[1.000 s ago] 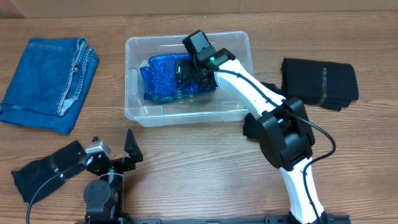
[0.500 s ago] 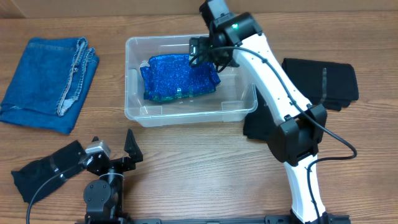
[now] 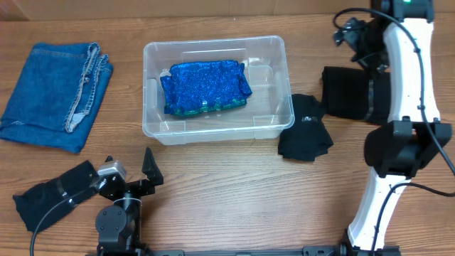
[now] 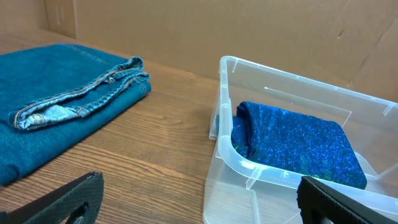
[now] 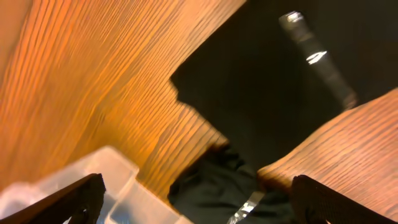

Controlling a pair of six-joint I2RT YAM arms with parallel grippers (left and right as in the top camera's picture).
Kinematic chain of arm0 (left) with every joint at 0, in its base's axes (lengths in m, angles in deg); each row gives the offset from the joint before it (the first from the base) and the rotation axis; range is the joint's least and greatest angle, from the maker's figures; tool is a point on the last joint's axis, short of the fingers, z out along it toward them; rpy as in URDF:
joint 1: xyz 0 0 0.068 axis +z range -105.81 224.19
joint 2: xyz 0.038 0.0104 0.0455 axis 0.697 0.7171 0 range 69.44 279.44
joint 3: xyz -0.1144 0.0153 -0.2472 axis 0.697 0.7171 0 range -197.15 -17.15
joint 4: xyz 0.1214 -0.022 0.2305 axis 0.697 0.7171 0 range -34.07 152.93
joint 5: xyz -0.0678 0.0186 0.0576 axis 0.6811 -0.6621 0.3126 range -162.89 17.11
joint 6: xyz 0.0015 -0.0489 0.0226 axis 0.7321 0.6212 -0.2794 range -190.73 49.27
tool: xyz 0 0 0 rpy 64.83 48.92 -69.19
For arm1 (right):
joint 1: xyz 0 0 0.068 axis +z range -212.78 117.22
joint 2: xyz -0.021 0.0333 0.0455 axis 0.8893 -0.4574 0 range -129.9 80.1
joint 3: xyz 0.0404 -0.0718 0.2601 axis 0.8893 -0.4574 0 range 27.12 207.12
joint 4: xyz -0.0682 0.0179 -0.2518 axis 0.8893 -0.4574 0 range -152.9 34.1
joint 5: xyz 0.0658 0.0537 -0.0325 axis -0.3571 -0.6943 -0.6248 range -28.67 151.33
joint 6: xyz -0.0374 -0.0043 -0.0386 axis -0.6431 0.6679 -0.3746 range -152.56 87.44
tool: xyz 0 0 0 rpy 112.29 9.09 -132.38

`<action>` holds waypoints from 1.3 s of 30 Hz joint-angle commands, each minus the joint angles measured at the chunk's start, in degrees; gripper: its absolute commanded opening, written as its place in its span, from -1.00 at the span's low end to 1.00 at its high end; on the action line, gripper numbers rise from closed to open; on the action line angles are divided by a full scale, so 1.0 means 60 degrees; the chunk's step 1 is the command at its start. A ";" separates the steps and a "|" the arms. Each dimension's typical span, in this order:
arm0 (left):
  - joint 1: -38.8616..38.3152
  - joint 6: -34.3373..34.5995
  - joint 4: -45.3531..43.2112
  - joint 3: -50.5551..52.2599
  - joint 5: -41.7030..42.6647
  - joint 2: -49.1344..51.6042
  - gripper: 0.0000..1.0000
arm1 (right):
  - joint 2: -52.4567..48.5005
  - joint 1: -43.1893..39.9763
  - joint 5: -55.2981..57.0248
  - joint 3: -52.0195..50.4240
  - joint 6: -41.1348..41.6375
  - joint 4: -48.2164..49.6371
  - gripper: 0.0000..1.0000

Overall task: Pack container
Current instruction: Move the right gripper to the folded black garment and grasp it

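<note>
The clear container (image 3: 215,132) stands at mid-table with a folded sparkly blue cloth (image 3: 206,87) lying inside it. My right gripper (image 3: 353,39) hangs open and empty at the far right, above the folded black garment (image 3: 350,92). The right wrist view shows that black garment (image 5: 261,81), a crumpled black cloth (image 5: 217,180) and a container corner (image 5: 109,171) below the open gripper (image 5: 199,200). My left gripper (image 3: 129,165) rests open and empty near the front edge. Its view faces the container's near corner (image 4: 239,163) and the blue cloth (image 4: 298,143).
Folded blue jeans (image 3: 53,85) lie at the far left, also seen as jeans (image 4: 62,106) in the left wrist view. A crumpled black cloth (image 3: 304,129) sits just right of the container. Another black cloth (image 3: 46,193) lies at the front left beside the left arm.
My right gripper has lifted out of the container and swung right to above the black garments. The blue cloth stays in the container. The left arm has not moved.
</note>
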 commanded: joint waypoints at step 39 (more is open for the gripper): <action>0.0058 -0.0117 -0.0029 0.0033 -0.0153 -0.0098 1.00 | 0.0310 -0.3177 -0.0353 -0.7435 -0.1610 0.4645 -0.16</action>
